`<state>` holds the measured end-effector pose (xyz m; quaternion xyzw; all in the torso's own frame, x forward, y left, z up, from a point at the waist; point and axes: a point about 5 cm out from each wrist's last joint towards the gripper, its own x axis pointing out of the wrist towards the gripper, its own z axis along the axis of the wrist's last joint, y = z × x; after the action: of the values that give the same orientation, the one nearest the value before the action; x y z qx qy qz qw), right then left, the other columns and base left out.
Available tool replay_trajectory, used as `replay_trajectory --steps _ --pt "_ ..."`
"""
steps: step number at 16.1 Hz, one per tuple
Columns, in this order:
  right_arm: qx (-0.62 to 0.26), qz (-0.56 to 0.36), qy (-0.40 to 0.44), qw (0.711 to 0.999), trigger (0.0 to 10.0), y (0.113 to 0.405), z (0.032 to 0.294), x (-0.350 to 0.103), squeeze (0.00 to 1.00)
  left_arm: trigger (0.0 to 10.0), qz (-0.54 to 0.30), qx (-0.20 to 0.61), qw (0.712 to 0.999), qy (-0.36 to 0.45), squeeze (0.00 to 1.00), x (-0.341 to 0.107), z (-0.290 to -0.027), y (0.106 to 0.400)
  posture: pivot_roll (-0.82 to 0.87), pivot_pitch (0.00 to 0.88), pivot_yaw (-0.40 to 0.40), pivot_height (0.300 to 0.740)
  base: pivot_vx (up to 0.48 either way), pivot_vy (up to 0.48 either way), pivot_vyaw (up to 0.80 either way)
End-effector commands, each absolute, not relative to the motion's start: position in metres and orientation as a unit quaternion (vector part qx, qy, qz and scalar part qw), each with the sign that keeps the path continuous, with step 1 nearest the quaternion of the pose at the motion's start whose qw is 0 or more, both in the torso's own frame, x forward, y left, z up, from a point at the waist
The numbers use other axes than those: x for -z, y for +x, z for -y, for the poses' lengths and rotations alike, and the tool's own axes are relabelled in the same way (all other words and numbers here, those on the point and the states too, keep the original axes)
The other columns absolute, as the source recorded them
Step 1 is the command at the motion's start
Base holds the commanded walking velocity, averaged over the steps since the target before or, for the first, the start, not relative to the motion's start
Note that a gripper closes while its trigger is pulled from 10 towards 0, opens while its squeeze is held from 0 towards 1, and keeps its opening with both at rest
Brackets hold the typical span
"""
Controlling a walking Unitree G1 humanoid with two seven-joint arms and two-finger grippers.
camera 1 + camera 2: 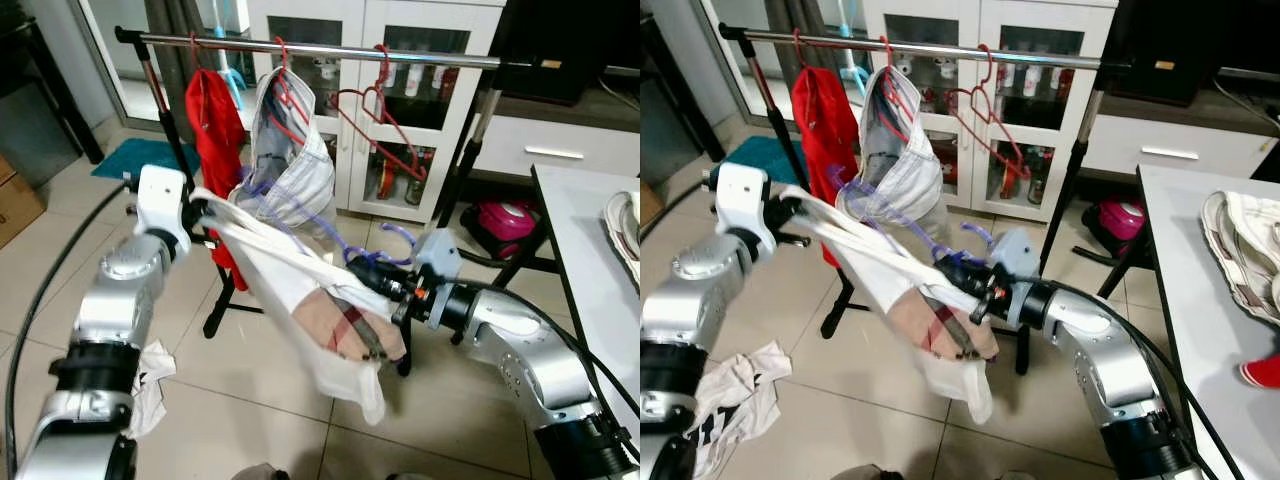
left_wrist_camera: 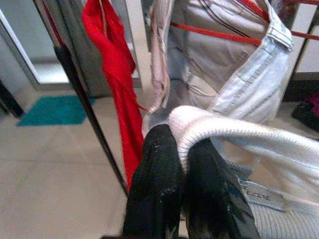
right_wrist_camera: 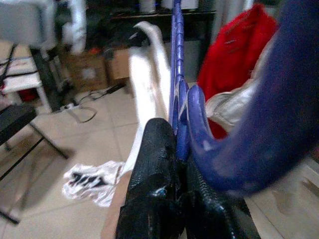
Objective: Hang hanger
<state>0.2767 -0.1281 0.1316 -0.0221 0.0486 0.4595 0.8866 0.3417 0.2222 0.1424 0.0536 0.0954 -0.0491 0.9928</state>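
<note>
— Where was the hanger?

— The purple hanger [image 1: 372, 243] sat in front of the clothes rail [image 1: 330, 49], below the bar, with a white garment [image 1: 300, 275] draped on it. The right tool [image 1: 362, 269] was closed on the hanger's purple plastic, and in the right wrist view the black fingers [image 3: 154, 189] pinched it.

— And the other arm?

— The left tool [image 1: 200, 212] was shut on the garment's ribbed white edge, with the cloth stretched between the two tools. In the left wrist view its fingers [image 2: 159, 184] clamped that edge.

— What hung on the rail?

— A red garment [image 1: 215, 130], a pale denim garment [image 1: 290, 160] on a red hanger, and empty red hangers [image 1: 385, 125] beside it.

— Anything else around?

— A white cloth [image 1: 735, 395] lay on the tiled floor by the left arm, and a white surface [image 1: 1200, 290] at the right held folded clothing [image 1: 1245, 250].
</note>
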Motion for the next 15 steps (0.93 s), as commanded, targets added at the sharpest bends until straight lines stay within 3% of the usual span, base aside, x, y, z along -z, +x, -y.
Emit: replay_trajectory --steps 1,3,4,7,13,15 --pt "-0.424 -0.037 0.001 0.905 0.0 0.28 0.137 -0.136 0.0 0.0 -0.083 0.033 0.996 0.029 0.0 -0.146 -0.229 0.339 -0.1 0.0 0.073 0.74 0.0 0.0 0.0" --pt "-0.358 -0.018 0.046 0.933 0.0 0.291 0.142 -0.142 0.0 0.0 -0.09 0.071 0.993 -0.019 0.0 -0.14 -0.216 0.336 -0.1 0.0 0.077 0.74 0.0 0.0 0.0" --pt "-0.307 0.003 0.087 0.948 0.0 0.298 0.138 -0.148 0.0 0.0 -0.106 0.123 0.986 -0.035 0.0 -0.132 -0.198 0.331 -0.11 0.0 0.08 0.74 0.0 0.0 0.0" --pt "-0.283 0.022 0.137 0.949 0.0 0.301 0.122 -0.155 0.0 0.0 -0.108 0.189 0.974 -0.059 0.0 -0.127 -0.167 0.325 -0.11 0.0 0.082 0.74 0.0 0.0 0.0" --pt "-0.227 0.063 0.215 0.948 0.0 0.311 0.113 -0.169 0.0 0.0 -0.145 0.229 0.962 -0.021 0.0 -0.114 -0.158 0.315 -0.1 0.0 0.086 0.74 0.0 0.0 0.0" --pt "-0.211 0.058 0.174 0.96 0.0 0.314 0.117 -0.167 0.0 0.0 -0.153 0.27 0.95 -0.017 0.0 -0.114 -0.153 0.308 -0.1 0.0 0.085 0.74 0.0 0.0 0.0"
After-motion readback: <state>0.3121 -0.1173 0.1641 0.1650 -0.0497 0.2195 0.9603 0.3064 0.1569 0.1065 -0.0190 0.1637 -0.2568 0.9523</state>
